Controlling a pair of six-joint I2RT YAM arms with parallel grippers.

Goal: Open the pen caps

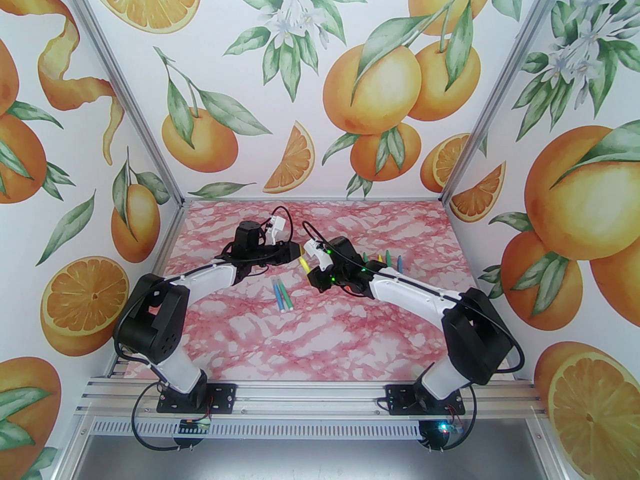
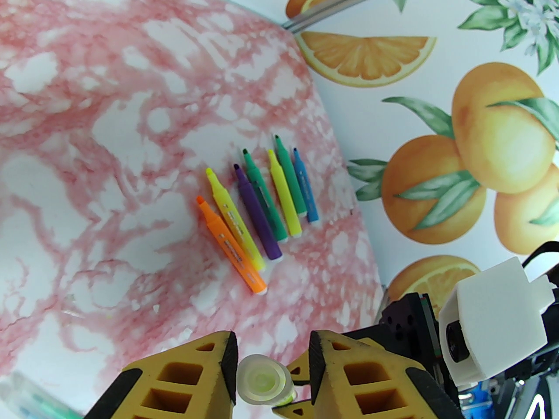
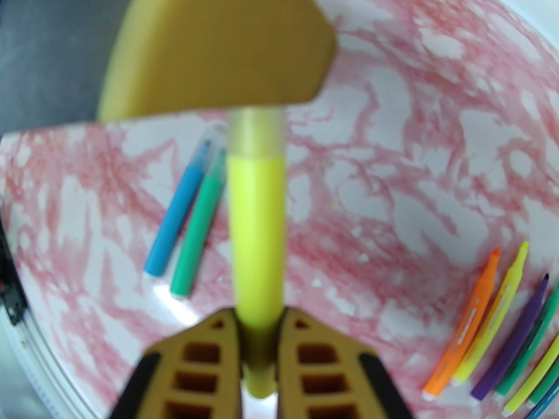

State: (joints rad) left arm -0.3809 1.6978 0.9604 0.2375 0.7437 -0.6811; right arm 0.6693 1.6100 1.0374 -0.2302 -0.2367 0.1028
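The right gripper (image 3: 258,321) is clamped tight on the barrel of the slim yellow plastic marker pen (image 3: 257,234), whose clear tapered plastic cap (image 2: 261,382) sits between the left gripper's (image 2: 274,347) slightly parted jaws, the pink marbled table (image 1: 310,338) beneath that pen

Pink marbled table (image 1: 310,338), orange-print walls (image 1: 300,93)
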